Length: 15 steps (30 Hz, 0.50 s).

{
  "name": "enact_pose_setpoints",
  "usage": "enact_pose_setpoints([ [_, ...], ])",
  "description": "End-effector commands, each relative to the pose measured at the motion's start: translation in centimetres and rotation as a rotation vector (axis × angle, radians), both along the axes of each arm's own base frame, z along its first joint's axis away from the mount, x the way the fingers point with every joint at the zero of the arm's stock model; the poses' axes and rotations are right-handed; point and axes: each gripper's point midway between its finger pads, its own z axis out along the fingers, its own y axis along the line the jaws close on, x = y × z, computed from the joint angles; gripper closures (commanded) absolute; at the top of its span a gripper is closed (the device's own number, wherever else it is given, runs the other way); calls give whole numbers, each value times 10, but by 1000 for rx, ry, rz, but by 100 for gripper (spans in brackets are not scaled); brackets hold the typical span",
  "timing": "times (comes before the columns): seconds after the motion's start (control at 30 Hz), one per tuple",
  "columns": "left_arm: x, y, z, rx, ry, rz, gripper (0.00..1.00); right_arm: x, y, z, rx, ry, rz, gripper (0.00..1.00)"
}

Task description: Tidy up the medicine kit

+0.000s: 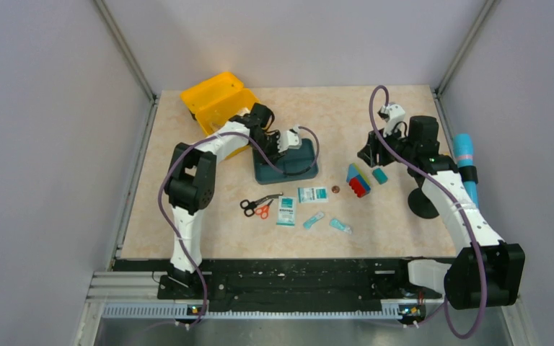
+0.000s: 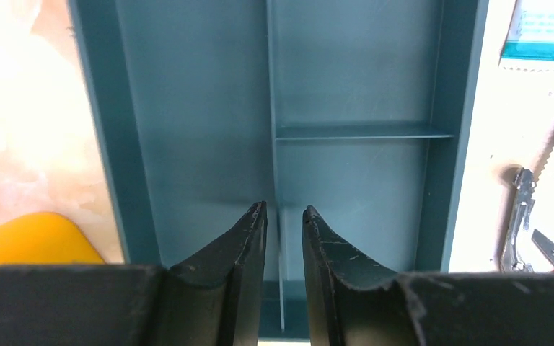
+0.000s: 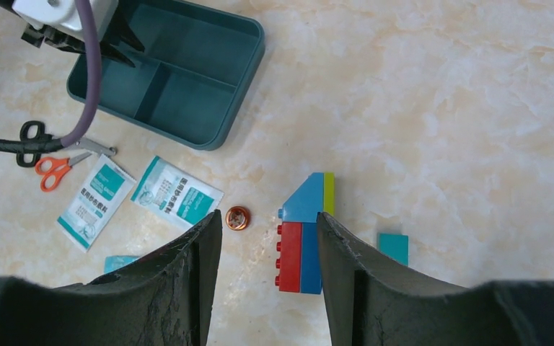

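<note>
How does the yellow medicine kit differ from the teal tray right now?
Colour: the medicine kit is bright yellow, the tray dark teal.
Place: the kit sits at the table's far left corner, the tray nearer the middle.
Use: the left hand hangs over the tray, its fingers either side of the centre divider; no hand is at the kit.
Both rest on the table.
</note>
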Motion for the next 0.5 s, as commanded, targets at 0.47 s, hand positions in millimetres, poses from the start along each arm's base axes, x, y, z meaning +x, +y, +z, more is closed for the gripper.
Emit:
enact_pose_setpoints([
  [0.47,-3,-32,97,-138,-109,-40,100,-1,-1,1,-8,-34,-4,49],
])
